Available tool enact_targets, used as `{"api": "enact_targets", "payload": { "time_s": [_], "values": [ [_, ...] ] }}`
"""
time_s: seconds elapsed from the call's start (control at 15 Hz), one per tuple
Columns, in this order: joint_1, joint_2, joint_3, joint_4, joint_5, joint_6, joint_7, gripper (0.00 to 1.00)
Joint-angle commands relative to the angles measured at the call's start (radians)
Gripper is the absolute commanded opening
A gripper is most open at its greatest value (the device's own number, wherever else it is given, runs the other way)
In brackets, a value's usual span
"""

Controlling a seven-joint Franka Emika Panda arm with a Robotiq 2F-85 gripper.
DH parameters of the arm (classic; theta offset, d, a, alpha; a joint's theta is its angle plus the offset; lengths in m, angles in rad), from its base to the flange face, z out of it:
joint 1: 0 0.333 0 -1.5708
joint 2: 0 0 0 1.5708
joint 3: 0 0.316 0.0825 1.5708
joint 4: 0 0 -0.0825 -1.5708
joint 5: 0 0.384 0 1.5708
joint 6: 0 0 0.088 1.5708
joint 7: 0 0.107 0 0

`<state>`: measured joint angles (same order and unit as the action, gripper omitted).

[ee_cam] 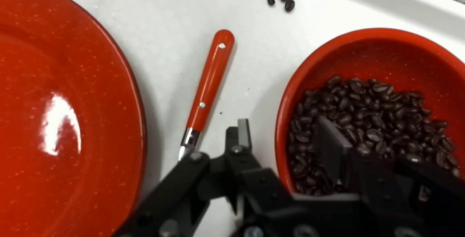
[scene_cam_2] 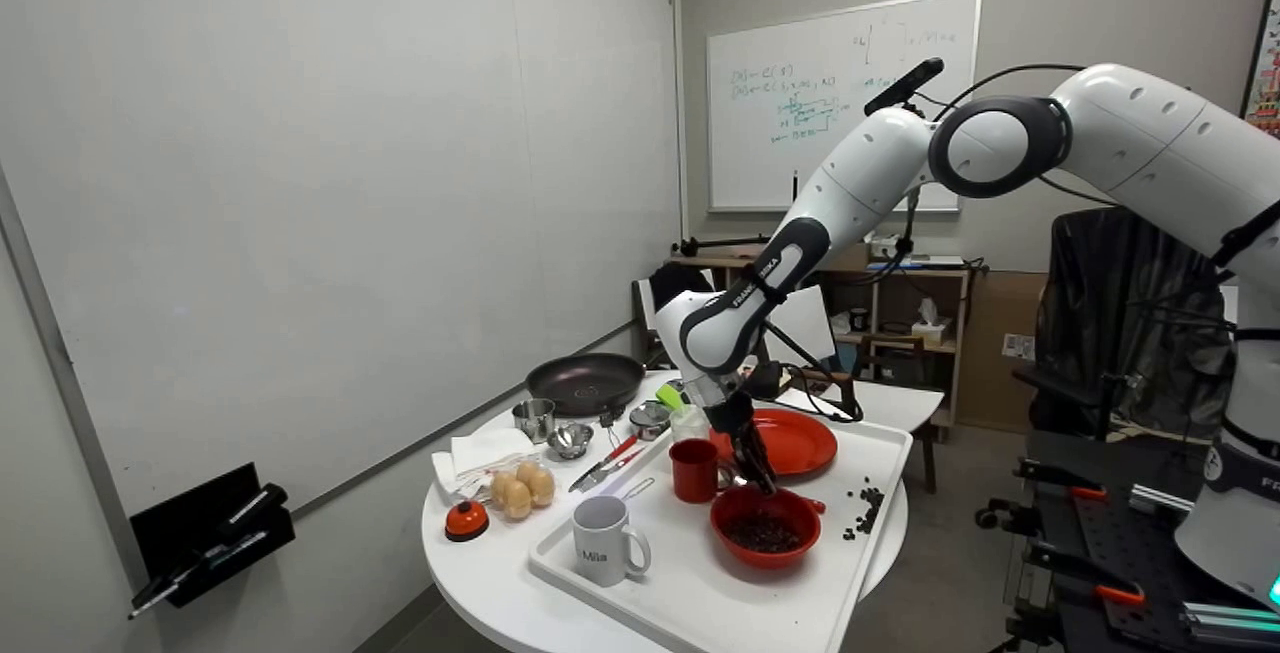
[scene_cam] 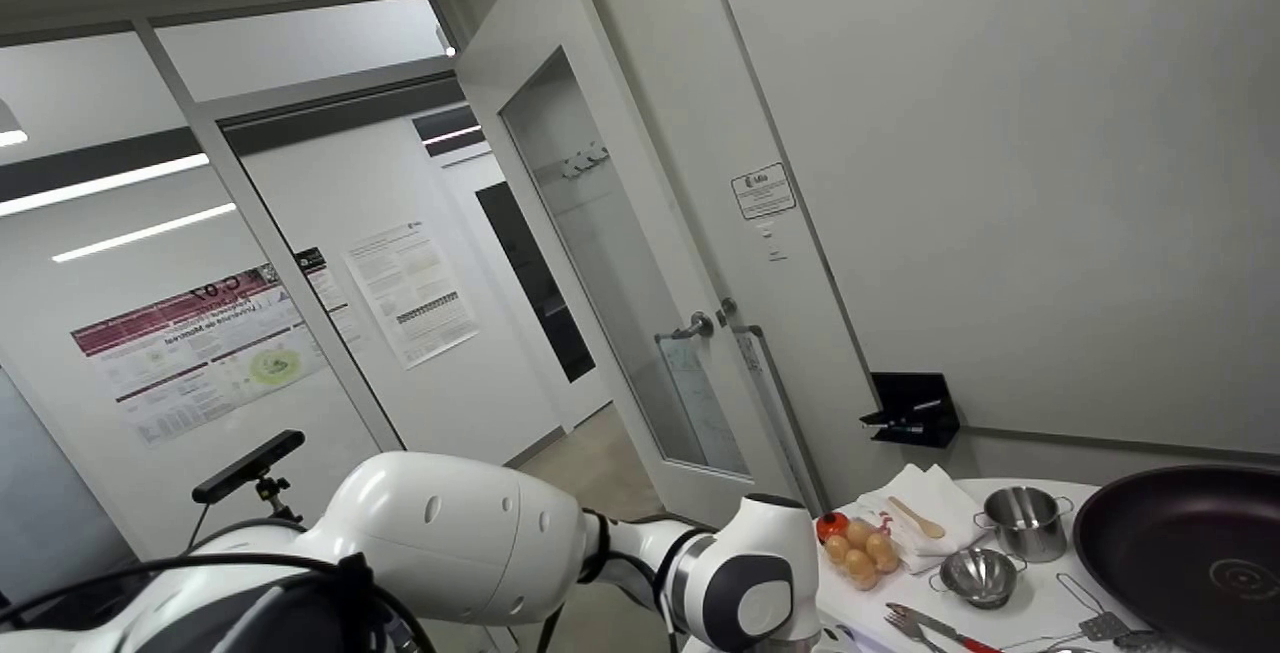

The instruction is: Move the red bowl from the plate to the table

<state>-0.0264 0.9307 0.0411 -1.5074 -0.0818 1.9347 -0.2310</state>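
The red bowl (scene_cam_2: 766, 555) holds dark coffee beans and stands upright on the white tray (scene_cam_2: 610, 603), not on a plate. It fills the right of the wrist view (ee_cam: 392, 48). The red plate (scene_cam_2: 800, 441) lies apart from it on the tray, and shows at the left of the wrist view (ee_cam: 80, 59). The white table (scene_cam_2: 455, 558) is under the tray. My gripper (ee_cam: 287, 128) is open and empty. One finger is outside the bowl's near rim, the other over the beans inside. In an exterior view the gripper (scene_cam_2: 766, 483) points down at the bowl's rim.
A red mug (scene_cam_2: 693, 473) stands close beside the gripper, and a grey mug (scene_cam_2: 602, 543) at the tray's edge. A red-handled utensil (ee_cam: 210, 81) lies between plate and bowl. Loose beans (scene_cam_2: 865, 511) lie on the tray. A black pan (scene_cam_2: 585, 385), eggs and steel pots stand beyond.
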Motion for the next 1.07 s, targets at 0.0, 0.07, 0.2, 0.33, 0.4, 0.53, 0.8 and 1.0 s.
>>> {"api": "enact_targets", "payload": {
  "time_s": [0.0,0.07,0.2,0.33,0.4,0.53,0.8,1.0],
  "values": [
    [-0.006,-0.042,-0.007,-0.026,-0.002,-0.010,0.000,0.82],
    [-0.014,-0.066,-0.015,-0.043,0.004,0.007,0.016,0.91],
    [-0.031,-0.121,-0.039,-0.074,0.009,0.023,0.051,1.00],
    [-0.045,-0.169,-0.068,-0.094,0.008,0.019,0.083,1.00],
    [-0.058,-0.201,-0.083,-0.112,0.008,0.018,0.095,1.00],
    [-0.082,-0.253,-0.108,-0.138,0.013,0.015,0.119,1.00],
    [-0.107,-0.348,-0.152,-0.204,-0.005,0.021,0.162,1.00],
    [-0.122,-0.320,-0.150,-0.158,-0.002,0.003,0.135,1.00]
  ]
}}
